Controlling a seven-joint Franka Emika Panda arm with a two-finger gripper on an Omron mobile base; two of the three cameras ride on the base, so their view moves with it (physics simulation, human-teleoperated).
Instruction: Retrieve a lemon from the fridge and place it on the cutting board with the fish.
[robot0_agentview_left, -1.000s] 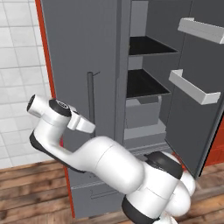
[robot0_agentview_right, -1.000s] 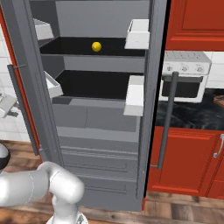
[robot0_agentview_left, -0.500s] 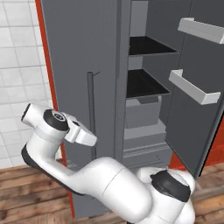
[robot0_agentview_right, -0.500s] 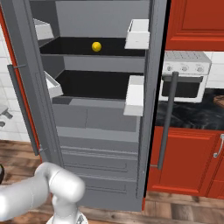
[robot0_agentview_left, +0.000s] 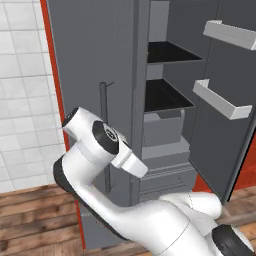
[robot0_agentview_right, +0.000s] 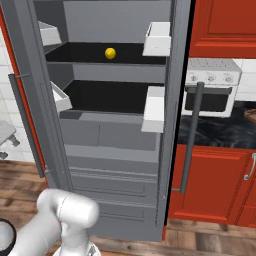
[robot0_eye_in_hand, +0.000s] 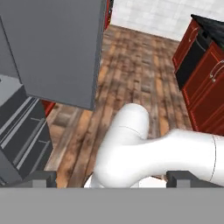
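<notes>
The left base view looks from behind the arm, close to the open fridge (robot0_agentview_left: 165, 100), facing its shelves obliquely past the left door. The right base view faces the same fridge (robot0_agentview_right: 115, 130) head-on from a little farther back; both share its black shelves and door bins. The hand view points down at the wooden floor (robot0_eye_in_hand: 131, 65) beside the fridge door.
</notes>
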